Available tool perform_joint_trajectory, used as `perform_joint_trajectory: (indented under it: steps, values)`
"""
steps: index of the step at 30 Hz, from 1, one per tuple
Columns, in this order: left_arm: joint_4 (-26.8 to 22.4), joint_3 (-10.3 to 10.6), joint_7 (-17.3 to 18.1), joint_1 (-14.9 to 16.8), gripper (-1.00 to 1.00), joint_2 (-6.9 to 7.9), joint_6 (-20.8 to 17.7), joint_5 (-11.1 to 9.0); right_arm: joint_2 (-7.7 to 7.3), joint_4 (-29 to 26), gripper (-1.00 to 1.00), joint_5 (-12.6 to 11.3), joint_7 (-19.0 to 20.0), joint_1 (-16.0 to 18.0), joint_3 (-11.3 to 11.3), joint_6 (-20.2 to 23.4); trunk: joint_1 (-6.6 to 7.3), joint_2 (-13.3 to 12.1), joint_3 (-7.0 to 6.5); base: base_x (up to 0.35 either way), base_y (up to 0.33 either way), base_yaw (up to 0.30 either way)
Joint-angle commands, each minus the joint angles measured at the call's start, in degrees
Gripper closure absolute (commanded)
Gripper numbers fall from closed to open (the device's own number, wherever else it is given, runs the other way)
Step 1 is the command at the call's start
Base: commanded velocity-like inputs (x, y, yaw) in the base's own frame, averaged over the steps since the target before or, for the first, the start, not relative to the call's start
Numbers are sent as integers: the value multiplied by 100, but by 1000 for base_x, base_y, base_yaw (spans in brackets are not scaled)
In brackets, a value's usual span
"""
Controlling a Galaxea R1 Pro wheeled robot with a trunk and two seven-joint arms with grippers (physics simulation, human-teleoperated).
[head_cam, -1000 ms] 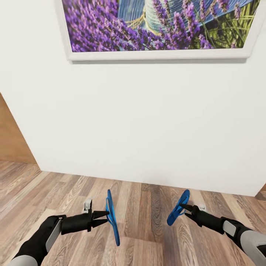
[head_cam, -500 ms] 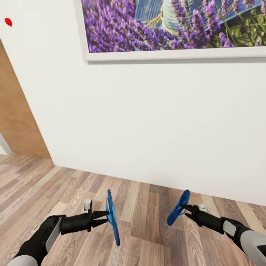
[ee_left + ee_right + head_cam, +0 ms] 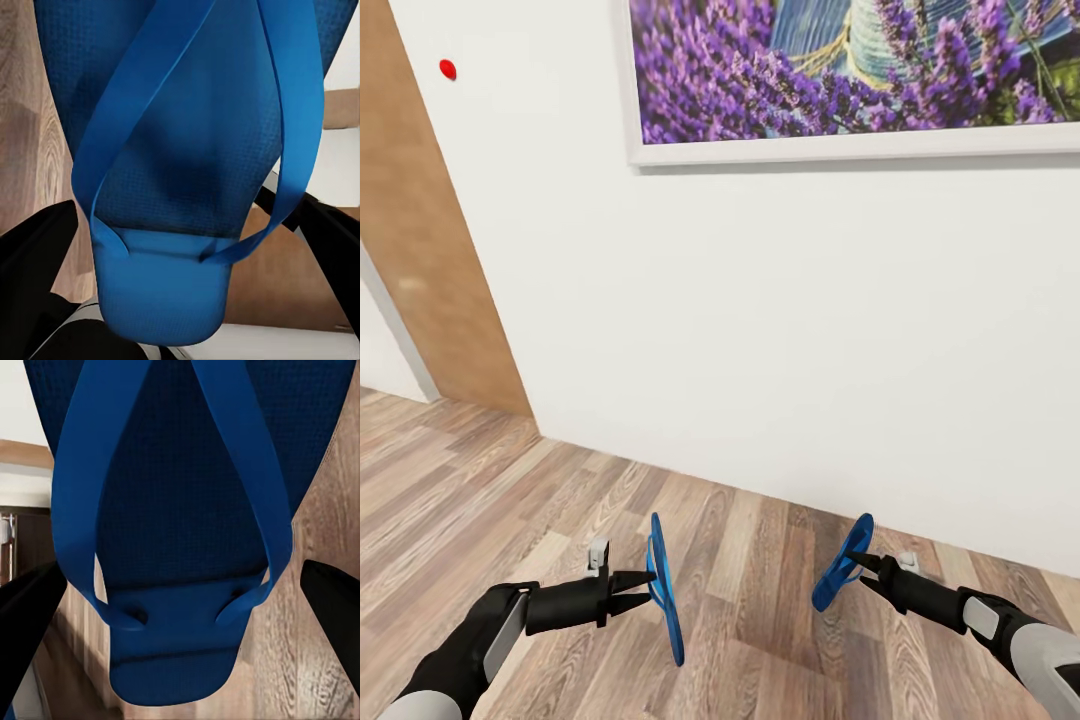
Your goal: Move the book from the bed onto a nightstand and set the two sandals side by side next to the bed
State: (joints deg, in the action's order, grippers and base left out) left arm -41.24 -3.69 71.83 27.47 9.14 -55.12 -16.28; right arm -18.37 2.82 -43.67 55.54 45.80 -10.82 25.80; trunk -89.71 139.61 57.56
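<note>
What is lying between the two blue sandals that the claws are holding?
Nothing lies between them. In the head view, the left sandal and the right sandal hang apart, and between them shows just the bare wooden floor.

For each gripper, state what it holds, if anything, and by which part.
The left gripper holds one blue sandal edge-on, near mid-sole. The right gripper holds the other sandal, also near its middle. Both hang above the floor.

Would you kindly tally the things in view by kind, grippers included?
Blue sandals: 2, one in the left gripper at, one in the right gripper at
Grippers: 2
Framed lavender picture: 1
Red dot on wall: 1
Total: 6
</note>
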Motion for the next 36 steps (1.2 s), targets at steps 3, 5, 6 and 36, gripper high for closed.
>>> perform_joint_trajectory:
  steps: [3,5,6,36]
  values:
    - [2,0,7,4,100,0,-42,-14,0,17,100,-62,25,8,-43,40,1,2,5,0,0,197]
    - [2,0,5,4,100,2,-43,-15,0,17,100,-62,26,8,-43,40,1,2,5,0,0,197]
    - [2,0,6,4,100,3,-43,-15,0,17,100,-62,26,8,-43,40,1,2,5,0,0,197]
    - [133,-9,16,3,100,70,-34,-16,0,17,100,-70,25,8,-38,40,1,2,5,0,0,197]
